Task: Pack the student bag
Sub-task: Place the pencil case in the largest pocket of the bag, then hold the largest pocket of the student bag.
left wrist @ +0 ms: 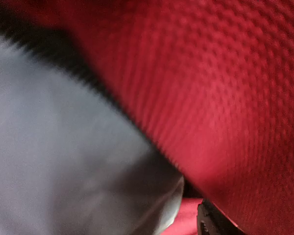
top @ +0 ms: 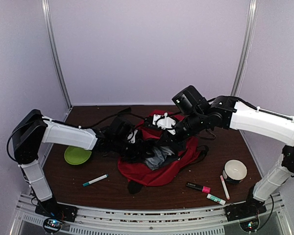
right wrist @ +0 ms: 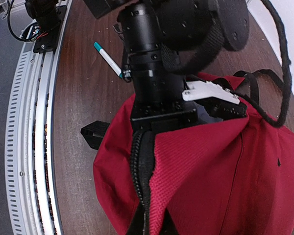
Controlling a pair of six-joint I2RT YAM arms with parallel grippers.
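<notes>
On the dark tabletop [top: 68, 178] the red bag [top: 157, 174] lay in the middle, mouth open. My right gripper [top: 167, 141] was clenched on its raised edge. My left gripper [top: 138, 146] was buried inside, and I could not tell its state.

My dark brown wooden table [top: 161, 196] fills the lower half of the top view, with a slotted metal rail [top: 152, 215] along its bottom edge. Plain pale lilac walls [top: 152, 49] enclose it, with aluminium posts [top: 56, 54] at upper left and upper right. The light is soft and even.
</notes>
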